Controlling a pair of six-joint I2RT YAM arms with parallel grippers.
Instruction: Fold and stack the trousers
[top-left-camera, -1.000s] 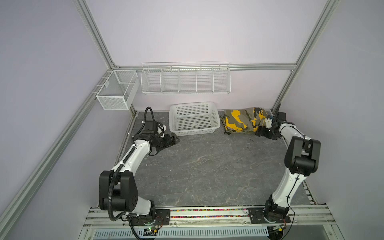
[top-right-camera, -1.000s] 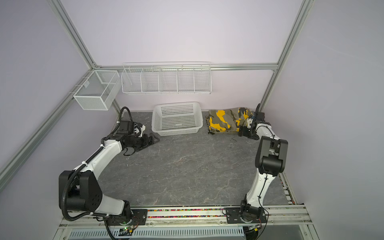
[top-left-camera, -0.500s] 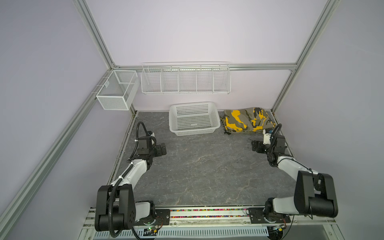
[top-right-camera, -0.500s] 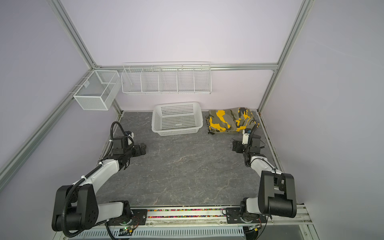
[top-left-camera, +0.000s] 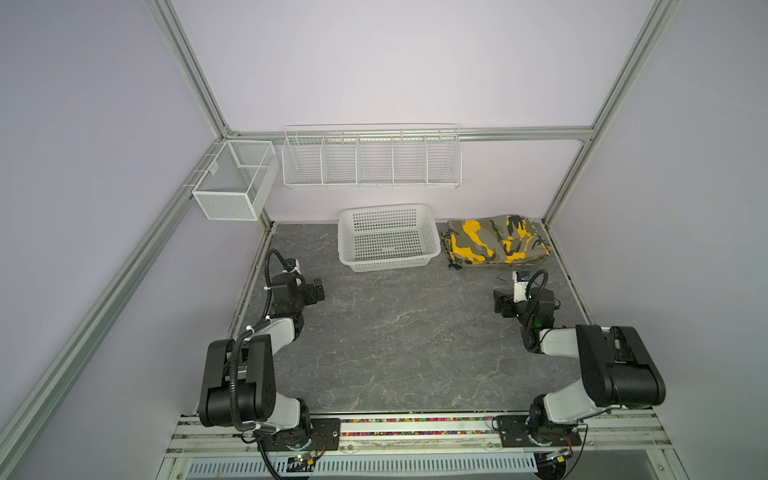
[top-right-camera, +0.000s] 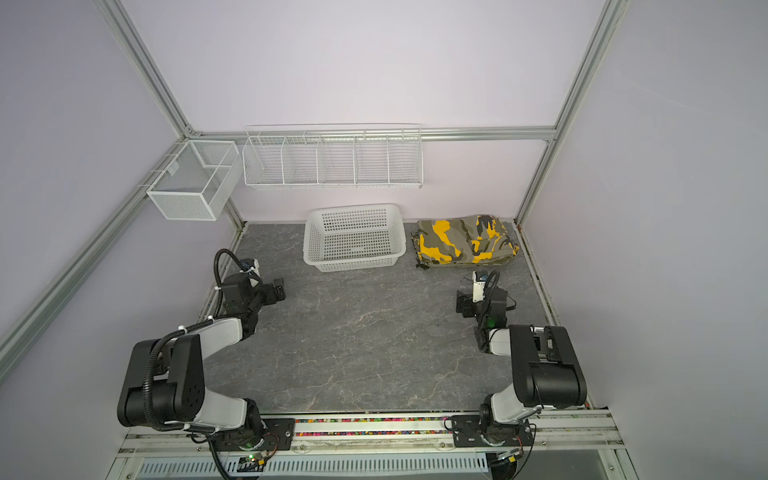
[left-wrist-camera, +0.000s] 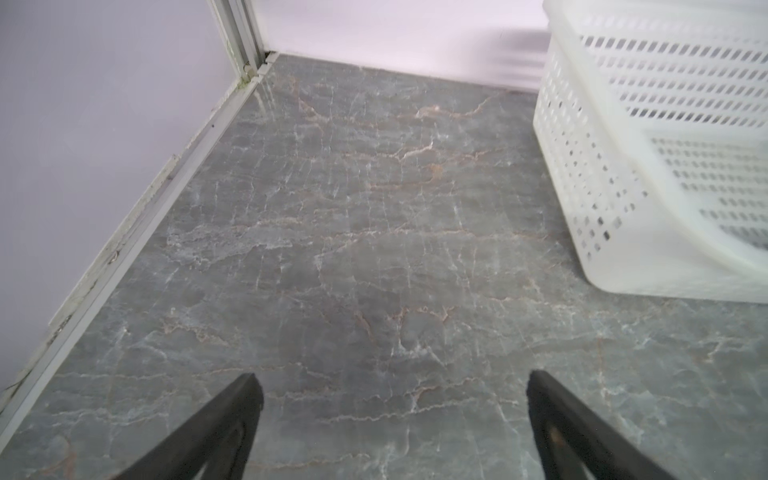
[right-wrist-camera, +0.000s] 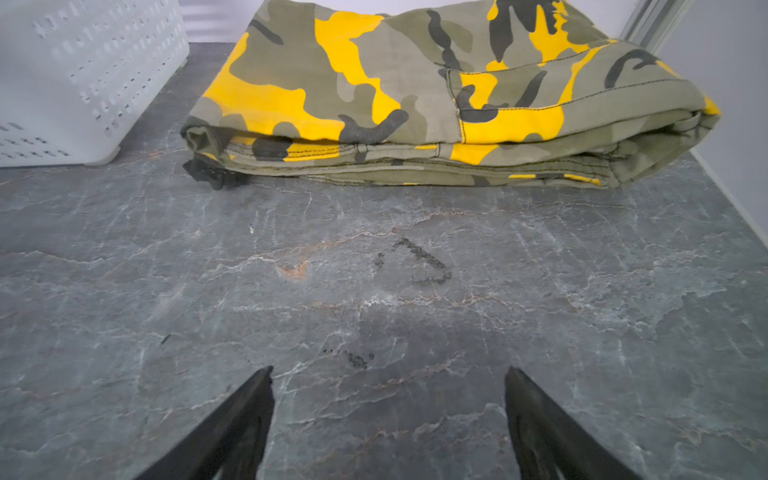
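Note:
The trousers (top-left-camera: 496, 243) (top-right-camera: 465, 243) lie folded in a flat camouflage bundle at the back right corner of the table, to the right of the white basket. In the right wrist view the trousers (right-wrist-camera: 436, 95) show stacked layers, olive with yellow and black patches. My right gripper (top-left-camera: 500, 303) (top-right-camera: 463, 303) (right-wrist-camera: 388, 374) hovers open over bare table, a short way in front of the bundle and apart from it. On the left side of the table, my left gripper (top-left-camera: 318, 289) (top-right-camera: 278, 289) (left-wrist-camera: 390, 382) stands open with nothing between its fingers.
A white lattice basket (top-left-camera: 390, 264) (top-right-camera: 353, 264) (left-wrist-camera: 602, 187) (right-wrist-camera: 83, 62) stands empty at the back middle. A wire rack (top-left-camera: 370, 158) hangs on the back wall and a mesh box (top-left-camera: 232, 183) on the left wall. Metal frame rails edge the grey marbled table (top-left-camera: 407, 332).
Both arms have drawn back toward the front of the table. The right gripper has left the trousers' edge, and the left gripper has moved back from beside the basket. The trousers stay put.

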